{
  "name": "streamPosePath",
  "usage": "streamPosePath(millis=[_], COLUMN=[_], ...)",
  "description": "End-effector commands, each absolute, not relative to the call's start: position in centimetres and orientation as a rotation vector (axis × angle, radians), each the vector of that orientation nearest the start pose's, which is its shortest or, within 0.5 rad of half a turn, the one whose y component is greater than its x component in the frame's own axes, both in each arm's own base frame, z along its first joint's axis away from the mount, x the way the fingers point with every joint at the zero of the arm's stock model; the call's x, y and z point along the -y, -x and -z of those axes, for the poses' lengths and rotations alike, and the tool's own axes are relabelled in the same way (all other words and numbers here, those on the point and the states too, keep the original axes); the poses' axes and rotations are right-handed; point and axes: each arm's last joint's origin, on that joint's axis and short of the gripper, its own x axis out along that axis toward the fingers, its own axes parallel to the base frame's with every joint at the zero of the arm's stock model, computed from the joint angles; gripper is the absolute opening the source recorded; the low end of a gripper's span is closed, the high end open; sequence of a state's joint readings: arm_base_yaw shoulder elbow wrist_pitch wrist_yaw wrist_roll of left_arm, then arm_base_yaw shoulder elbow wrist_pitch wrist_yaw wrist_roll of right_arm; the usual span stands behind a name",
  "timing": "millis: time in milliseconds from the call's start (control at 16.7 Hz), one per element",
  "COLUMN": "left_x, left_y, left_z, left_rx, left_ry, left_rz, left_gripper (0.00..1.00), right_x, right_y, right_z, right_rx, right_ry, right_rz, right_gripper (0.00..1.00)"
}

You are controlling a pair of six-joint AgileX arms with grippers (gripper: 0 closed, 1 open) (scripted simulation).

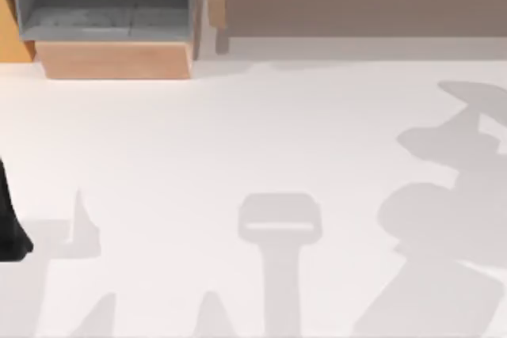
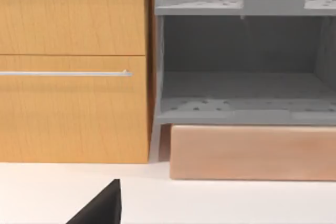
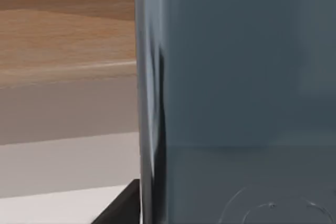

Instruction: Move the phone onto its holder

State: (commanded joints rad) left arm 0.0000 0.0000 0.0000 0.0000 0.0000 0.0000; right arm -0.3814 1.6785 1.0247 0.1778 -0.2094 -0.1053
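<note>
The phone (image 3: 236, 77) sits right up against the right wrist camera, a dark blue-grey slab over the white worktop (image 1: 238, 140). Can't tell if either hand is clamped or apart. Left arm (image 1: 9, 219) parked at the worktop's left edge.

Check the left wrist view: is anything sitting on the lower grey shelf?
No. The lower grey shelf beside the wooden cabinet is bare, with nothing resting on it.
</note>
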Motion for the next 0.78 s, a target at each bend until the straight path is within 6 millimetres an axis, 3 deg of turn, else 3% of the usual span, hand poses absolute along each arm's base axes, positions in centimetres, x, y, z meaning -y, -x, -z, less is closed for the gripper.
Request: streamPosePath(millis=[720, 780], left_x=[0.12, 0.12], left_y=[-10.57, -10.57], left_z=[-16.0, -16.0], left_rx=[0.0, 0.0], left_ry=[0.0, 0.0], left_rz=[0.0, 0.0], left_gripper=[1.0, 1.0], right_x=[13.02, 13.02], right_y=[-34.87, -34.87], right_z=[-21.55, -21.55], right_rx=[-0.467, -0.467], right_ry=[-0.024, -0.024], right_rz=[0.131, 0.131], right_gripper=[0.98, 1.0])
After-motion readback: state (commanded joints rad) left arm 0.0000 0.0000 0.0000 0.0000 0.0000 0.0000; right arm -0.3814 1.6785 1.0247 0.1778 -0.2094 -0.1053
